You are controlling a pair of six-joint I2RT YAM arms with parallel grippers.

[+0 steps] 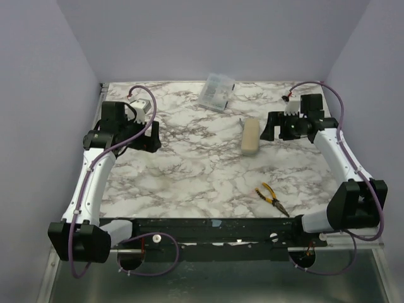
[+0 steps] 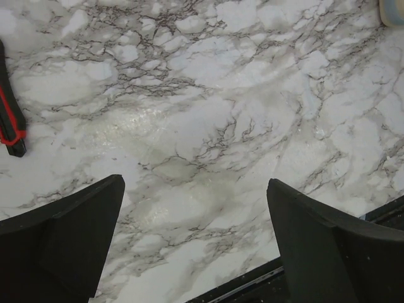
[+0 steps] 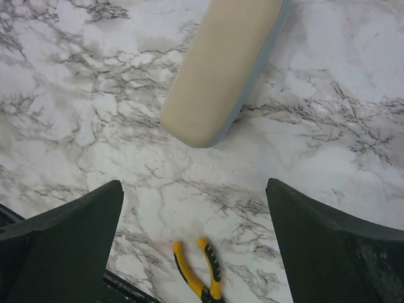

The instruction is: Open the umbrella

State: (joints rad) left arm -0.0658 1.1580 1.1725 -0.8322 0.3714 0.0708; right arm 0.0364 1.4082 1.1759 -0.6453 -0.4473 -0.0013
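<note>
The umbrella point(image 1: 250, 137) lies folded shut on the marble table point(image 1: 189, 177), a little right of the middle and toward the far half, with its long side running from near to far; I see its cream top and a grey-blue long side, and whether a strap holds it I cannot tell. The right gripper point(image 1: 270, 128) is near it on the right and not touching it; its fingers stand wide apart and hold nothing. The left gripper point(image 1: 146, 136) is well apart on the left, over bare table, also wide open and empty. Yellow pliers point(image 1: 272, 198) lie nearer on the right; a clear box point(image 1: 216, 92) sits at the far edge. I think the grasp comes first; the right fingers should close across the narrow width near one end, so the left gripper has room for the other end.
</note>
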